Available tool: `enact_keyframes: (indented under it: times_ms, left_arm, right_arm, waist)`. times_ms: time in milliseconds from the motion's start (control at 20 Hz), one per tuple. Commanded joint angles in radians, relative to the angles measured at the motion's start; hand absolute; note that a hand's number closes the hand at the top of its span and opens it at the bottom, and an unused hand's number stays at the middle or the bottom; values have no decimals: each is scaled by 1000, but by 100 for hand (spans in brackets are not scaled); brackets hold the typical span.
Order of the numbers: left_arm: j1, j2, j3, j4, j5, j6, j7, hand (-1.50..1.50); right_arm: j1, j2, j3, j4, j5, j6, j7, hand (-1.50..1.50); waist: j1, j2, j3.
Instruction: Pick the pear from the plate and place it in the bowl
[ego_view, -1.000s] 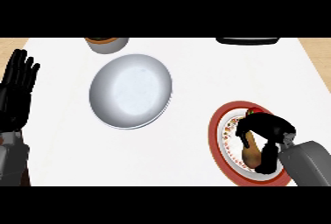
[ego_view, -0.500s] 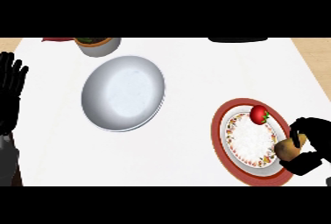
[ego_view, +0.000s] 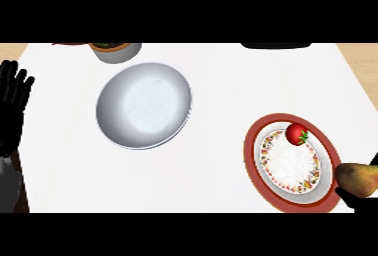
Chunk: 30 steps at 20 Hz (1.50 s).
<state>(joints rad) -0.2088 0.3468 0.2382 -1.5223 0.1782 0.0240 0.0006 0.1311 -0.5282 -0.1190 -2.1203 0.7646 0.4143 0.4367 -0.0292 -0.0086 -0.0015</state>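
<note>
Pear (ego_view: 357, 176) off the plate, held by the right robot hand (ego_view: 360, 201) at the view's right edge.

We note the right robot hand curled under and beside the pear, mostly cut off by the frame, so we cannot tell the pear's long axis. The pear sits just outside the right rim of the red-rimmed plate (ego_view: 251, 150). The bowl (ego_view: 144, 105) lies well apart, leftward and farther up the desk (ego_view: 221, 90), beyond the plate. The left robot hand (ego_view: 13, 100) rests open at the left edge. In our judgement, the carry runs leftward over the plate.
</note>
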Motion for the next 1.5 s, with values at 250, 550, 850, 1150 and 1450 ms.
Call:
enact_keyframes:
  times_ms: [250, 550, 850, 1150, 1450]
  left_arm:
    - [-26, -39, -41, -6, -40, 39, 20, 0]
    - [-21, -31, -28, 27, -19, -2, -24, 0]
    - [-61, -26, -35, 67, -23, -19, -22, 0]
    - [18, -32, -28, -7, -21, -19, -28, 0]
    - [-97, -24, -27, 67, -30, -6, -5, 0]
  right_arm:
    - [-165, 73, -49, -386, -222, 141, 197, 150]
    - [-439, 233, 84, -314, -261, 152, 381, 150]
    - [-748, 386, 228, -121, -220, 152, 600, 150]
    - [-1001, 486, 293, 84, -182, 148, 727, 150]
    - [-1125, 526, 390, 415, -169, -33, 692, 150]
  waist:
    - [16, 4, -1]
    - [39, 4, -2]
    - [41, 8, -1]
    - [47, 4, -1]
    - [52, 11, 0]
